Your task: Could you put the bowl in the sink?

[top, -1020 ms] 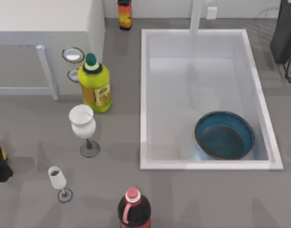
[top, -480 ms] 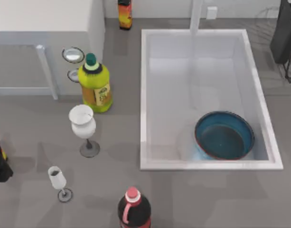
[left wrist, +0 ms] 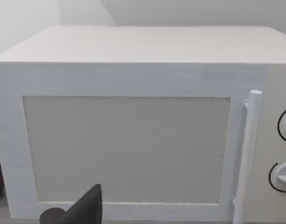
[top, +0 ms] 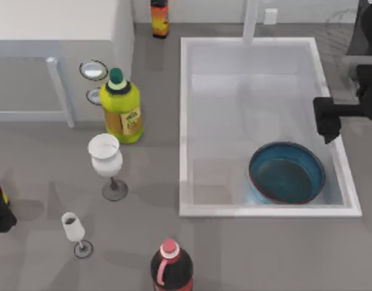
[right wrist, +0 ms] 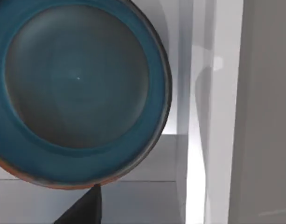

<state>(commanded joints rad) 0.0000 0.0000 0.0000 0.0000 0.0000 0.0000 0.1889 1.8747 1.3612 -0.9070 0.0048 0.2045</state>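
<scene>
The bowl (top: 287,173) sits in the sink (top: 186,121) corner by the right rim, just below the right tool (top: 327,121), whose grip I cannot tell.

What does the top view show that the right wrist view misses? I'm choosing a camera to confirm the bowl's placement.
Top view alone: the right claw over the sink's right rim, the faucet post, the yellow-green bottle, two wine glasses and the dark red-capped bottle on the table. Right wrist view alone: a close look down into the bowl's bare interior. Both: the bowl sitting inside the sink, near its right wall.
</scene>
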